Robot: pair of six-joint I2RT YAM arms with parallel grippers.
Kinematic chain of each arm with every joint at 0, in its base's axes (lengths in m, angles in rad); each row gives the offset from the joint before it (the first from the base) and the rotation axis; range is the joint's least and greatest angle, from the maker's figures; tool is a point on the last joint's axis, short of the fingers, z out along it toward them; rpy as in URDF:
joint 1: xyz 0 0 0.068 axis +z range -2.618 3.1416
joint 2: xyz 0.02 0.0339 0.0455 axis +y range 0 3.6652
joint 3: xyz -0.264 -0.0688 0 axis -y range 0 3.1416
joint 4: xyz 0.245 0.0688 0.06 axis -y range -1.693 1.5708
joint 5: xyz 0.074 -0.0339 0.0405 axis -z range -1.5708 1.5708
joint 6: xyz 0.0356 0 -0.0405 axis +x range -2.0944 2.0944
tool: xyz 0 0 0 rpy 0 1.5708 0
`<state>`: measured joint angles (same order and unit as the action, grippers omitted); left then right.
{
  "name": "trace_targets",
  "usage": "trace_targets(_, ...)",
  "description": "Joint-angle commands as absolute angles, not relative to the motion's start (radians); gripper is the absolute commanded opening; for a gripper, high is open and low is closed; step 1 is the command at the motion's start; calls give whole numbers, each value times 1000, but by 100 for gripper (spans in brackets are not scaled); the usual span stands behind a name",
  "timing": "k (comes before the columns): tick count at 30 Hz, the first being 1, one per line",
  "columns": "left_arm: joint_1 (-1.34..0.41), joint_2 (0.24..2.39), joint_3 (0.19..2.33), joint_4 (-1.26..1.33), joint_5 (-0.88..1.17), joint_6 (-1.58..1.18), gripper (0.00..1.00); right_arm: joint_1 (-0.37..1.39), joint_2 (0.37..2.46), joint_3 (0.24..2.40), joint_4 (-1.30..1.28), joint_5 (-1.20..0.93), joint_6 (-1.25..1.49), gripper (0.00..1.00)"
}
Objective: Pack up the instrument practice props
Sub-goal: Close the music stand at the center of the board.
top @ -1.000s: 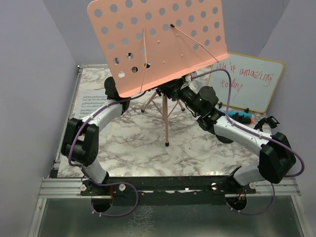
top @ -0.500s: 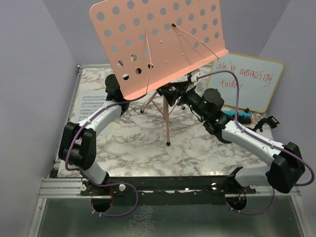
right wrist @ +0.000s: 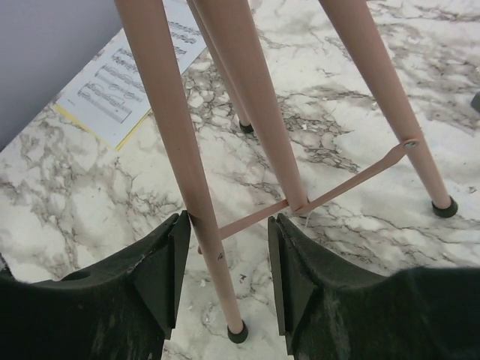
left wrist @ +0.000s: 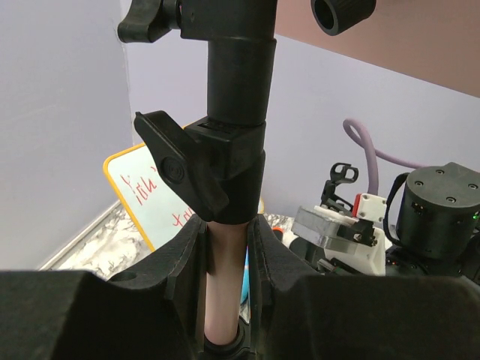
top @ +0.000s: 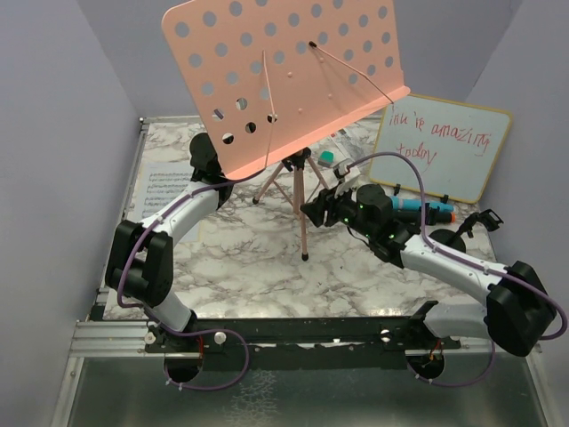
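The pink perforated music rack (top: pixel 284 80) stands on its tripod legs (top: pixel 302 213) on the marble table, tilted towards the camera. My left gripper (left wrist: pixel 227 240) is shut on the rack's pink pole (left wrist: pixel 225 285) just under a black clamp collar (left wrist: pixel 225 172); in the top view it (top: pixel 206 162) is half hidden behind the plate. My right gripper (right wrist: pixel 225 255) is open low around the front leg (right wrist: pixel 214 247), which lies against one finger. Sheet-music pages (top: pixel 164 187) lie at the left edge. A blue microphone (top: pixel 425 210) lies by the whiteboard.
A wood-framed whiteboard (top: pixel 440 147) with red writing leans at the back right. A green eraser (top: pixel 327 158) lies behind the tripod. A thin pink brace (right wrist: pixel 337 191) links the legs. Purple walls close in the table on the left, back and right.
My right gripper has let go near the tripod's hub, dropped down and towards the front, and now stands open around the front leg. The left gripper keeps its hold.
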<state>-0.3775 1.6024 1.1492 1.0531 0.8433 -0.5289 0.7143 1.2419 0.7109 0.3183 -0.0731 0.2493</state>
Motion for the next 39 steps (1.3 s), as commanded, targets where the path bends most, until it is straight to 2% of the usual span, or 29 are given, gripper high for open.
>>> trace_targets(1, -370, 1582, 1129, 988, 798, -501, 0, 723, 1269, 700, 354, -103, 290, 50)
trace_targets(8, -374, 1581, 1128, 980, 795, -497, 0, 723, 1298, 717, 395, -154, 288, 48)
trace_targets(15, -379, 1588, 1135, 976, 795, -497, 0, 724, 1321, 735, 399, -155, 273, 41)
trace_targets(18, -379, 1586, 1135, 973, 795, -497, 0, 723, 1326, 733, 400, -153, 272, 33)
trace_targets(24, -381, 1584, 1143, 971, 793, -511, 0, 723, 1310, 733, 401, -139, 253, 2)
trace_targets(39, -437, 1496, 1083, 952, 756, -523, 0, 723, 1264, 776, 568, -72, 160, 1)
